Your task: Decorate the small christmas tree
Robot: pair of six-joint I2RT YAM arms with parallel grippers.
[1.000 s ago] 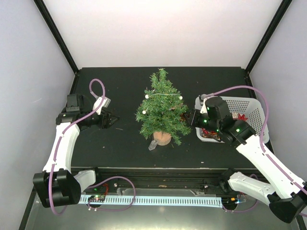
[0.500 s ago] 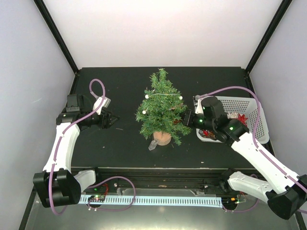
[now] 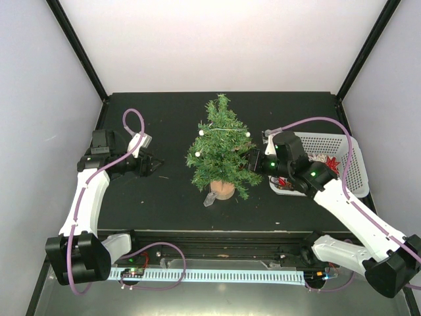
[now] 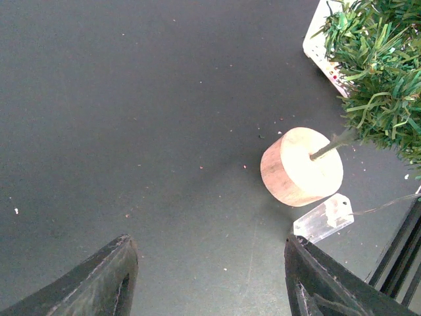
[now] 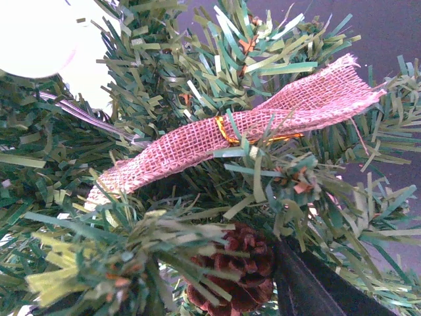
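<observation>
Right gripper (image 3: 254, 160), seen from above, is pushed into the right-hand branches of the small christmas tree (image 3: 220, 148), and the foliage hides its fingertips, so I cannot tell whether it is spread or pinching. The tree stands upright about midway between the table's (image 3: 171, 118) left and right edges, its round wooden base (image 3: 223, 189) somewhat nearer the near edge, with a small clear tag (image 3: 209, 201) lying just beside the base. White balls (image 3: 248, 134) hang on a thin strand across the upper branches. A white basket (image 3: 356, 164) sits at the table's right edge, just behind the right arm. The left gripper (image 3: 156, 164) hovers well apart from the tree, toward the left edge, and points at it. In the left wrist view that gripper (image 4: 209, 242) is spread wide with only bare table (image 4: 131, 99) between its two dark fingers (image 4: 108, 276); beyond them are the wooden base (image 4: 302, 166), the tag (image 4: 322, 218) touching it, the lower green branches (image 4: 381, 72) and a corner of the basket (image 4: 321, 46). In the right wrist view the branches (image 5: 197, 59) fill the picture; a pinkish burlap bow (image 5: 243, 128) bound at its middle with gold wire lies among the needles, a brown pine cone (image 5: 230, 276) sits below it, and one dark finger (image 5: 309, 286) shows at the bottom right, touching the foliage beside the cone. The other finger is out of sight.
</observation>
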